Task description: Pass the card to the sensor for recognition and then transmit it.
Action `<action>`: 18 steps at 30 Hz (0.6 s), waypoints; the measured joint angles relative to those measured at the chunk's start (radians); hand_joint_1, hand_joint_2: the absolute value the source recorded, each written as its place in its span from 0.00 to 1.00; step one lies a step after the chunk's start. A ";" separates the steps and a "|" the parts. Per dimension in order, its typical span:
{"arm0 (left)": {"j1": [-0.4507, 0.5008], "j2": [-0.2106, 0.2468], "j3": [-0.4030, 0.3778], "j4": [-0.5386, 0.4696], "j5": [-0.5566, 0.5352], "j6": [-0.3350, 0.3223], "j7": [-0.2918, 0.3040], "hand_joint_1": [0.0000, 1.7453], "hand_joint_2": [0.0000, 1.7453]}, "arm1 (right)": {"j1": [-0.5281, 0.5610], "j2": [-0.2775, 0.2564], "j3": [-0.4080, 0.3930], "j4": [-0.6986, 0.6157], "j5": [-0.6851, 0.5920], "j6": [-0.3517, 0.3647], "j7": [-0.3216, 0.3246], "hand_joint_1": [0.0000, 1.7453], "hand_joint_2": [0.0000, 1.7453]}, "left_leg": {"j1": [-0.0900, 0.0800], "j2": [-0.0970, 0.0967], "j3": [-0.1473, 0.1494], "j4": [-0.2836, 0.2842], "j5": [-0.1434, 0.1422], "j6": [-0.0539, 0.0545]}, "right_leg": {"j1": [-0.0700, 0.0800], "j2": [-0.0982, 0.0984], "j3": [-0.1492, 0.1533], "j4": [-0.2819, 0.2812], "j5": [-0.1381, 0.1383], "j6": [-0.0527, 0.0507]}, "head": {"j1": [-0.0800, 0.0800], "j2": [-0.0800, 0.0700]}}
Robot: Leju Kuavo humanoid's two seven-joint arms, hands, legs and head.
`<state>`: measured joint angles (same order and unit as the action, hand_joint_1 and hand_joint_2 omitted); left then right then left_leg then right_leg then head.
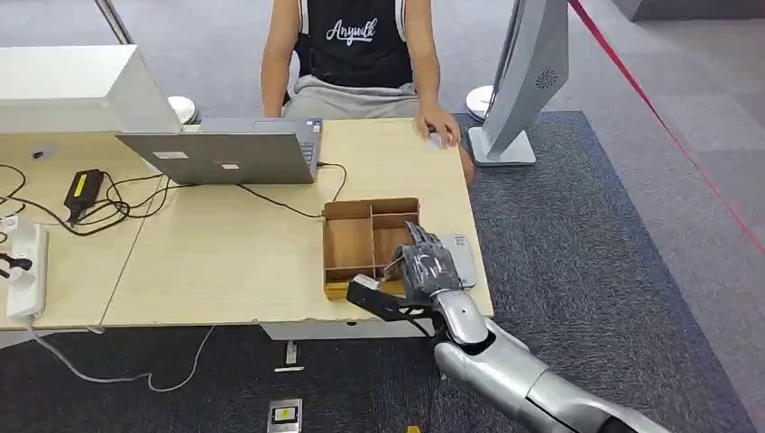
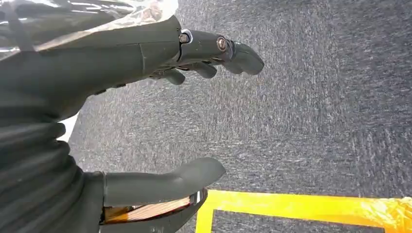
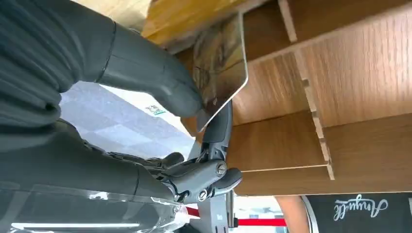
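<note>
Right hand (image 1: 426, 269) over the wooden tray (image 1: 347, 236) at the desk's (image 1: 225, 262) near-right corner, pinching a card (image 3: 219, 68) between thumb and a finger. Card held on edge above the tray's compartments, face toward the dividers; print on it too blurred to read. Tray sits against the desk's front edge, split by thin slats into several compartments; contents not clear from the head view. Grey flat sensor pad (image 1: 460, 257) just beside the tray on its right, partly covered by the hand, close to the desk's right edge. Black wrist-camera mount at the front edge, part of the robot's right arm.

Left hand (image 2: 145, 121) hanging above grey carpet (image 2: 316, 121), fingers apart, nothing between thumb and fingers. Yellow floor tape (image 2: 301, 204) on the carpet near it.

Around: grey laptop (image 1: 225, 149) at the desk's far edge, open away from the robot, cable running from it toward the tray's far-left corner. Black power brick (image 1: 83, 191) and tangled cables near the left side, white power strip (image 1: 27, 271) at the left edge. White box (image 1: 72, 86) at the far-left corner. Person (image 1: 361, 54) seated across the desk, one hand (image 1: 439, 126) resting on the far-right corner. Grey standing panel (image 1: 528, 77) on the carpet just off the desk's far-right corner. Red line (image 1: 668, 126) across the floor well to the right.
</note>
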<state>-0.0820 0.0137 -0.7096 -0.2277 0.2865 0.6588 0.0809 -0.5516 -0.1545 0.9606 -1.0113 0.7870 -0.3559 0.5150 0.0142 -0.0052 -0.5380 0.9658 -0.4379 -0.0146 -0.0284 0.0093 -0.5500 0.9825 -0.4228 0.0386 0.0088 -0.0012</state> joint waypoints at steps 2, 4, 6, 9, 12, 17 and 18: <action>0.000 0.000 0.002 0.000 -0.005 0.000 0.000 0.00 1.00 | 0.001 0.000 -0.002 0.000 0.000 0.000 -0.003 0.94 1.00 | 0.000 0.000 0.000 0.000 0.000 0.000 | 0.000 0.000 0.000 0.000 0.000 0.000 | 0.000 0.000; 0.000 0.000 0.008 0.000 -0.011 0.000 -0.002 0.00 1.00 | 0.002 0.000 -0.003 0.000 -0.002 0.000 -0.008 0.96 1.00 | 0.000 0.000 0.000 0.000 0.000 0.000 | 0.000 0.000 0.000 0.000 0.000 0.000 | 0.000 0.000; 0.000 0.000 0.011 0.000 -0.017 0.000 -0.008 0.00 1.00 | 0.004 0.000 -0.005 0.000 -0.005 -0.001 -0.012 0.96 1.00 | 0.000 0.000 0.000 0.000 0.000 0.000 | 0.000 0.000 0.000 0.000 0.000 0.000 | 0.000 0.000; 0.000 0.000 0.022 0.001 -0.029 0.000 -0.010 0.00 1.00 | 0.008 0.002 -0.009 0.000 -0.008 -0.001 -0.016 0.95 1.00 | 0.000 0.000 0.000 0.000 0.000 0.000 | 0.000 0.000 0.000 0.000 0.000 0.000 | 0.000 0.000; -0.001 0.000 0.033 0.002 -0.043 0.000 -0.011 0.00 1.00 | 0.011 0.003 -0.011 -0.002 -0.008 0.002 -0.017 0.97 1.00 | 0.000 0.000 0.000 0.000 0.000 0.000 | 0.000 0.000 0.000 0.000 0.000 0.000 | 0.000 0.000; 0.000 0.000 0.050 0.003 -0.055 0.000 -0.012 0.00 1.00 | 0.017 0.005 -0.014 -0.002 -0.009 0.002 -0.017 0.99 1.00 | 0.000 0.000 0.001 0.000 0.000 0.000 | 0.000 0.000 0.000 0.000 0.000 0.000 | 0.000 0.000; 0.000 -0.001 0.053 0.003 -0.057 0.000 -0.013 0.00 1.00 | 0.018 0.005 -0.016 -0.002 -0.009 0.001 -0.017 0.99 1.00 | 0.000 0.000 0.001 0.000 0.000 0.000 | 0.000 0.000 0.000 0.000 0.000 0.000 | 0.000 0.000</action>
<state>-0.0824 0.0130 -0.6569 -0.2251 0.2293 0.6588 0.0683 -0.5341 -0.1492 0.9446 -1.0128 0.7782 -0.3548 0.4982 0.0142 -0.0052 -0.5375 0.9658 -0.4379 -0.0146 -0.0284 0.0093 -0.5496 0.9825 -0.4228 0.0386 0.0088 -0.0015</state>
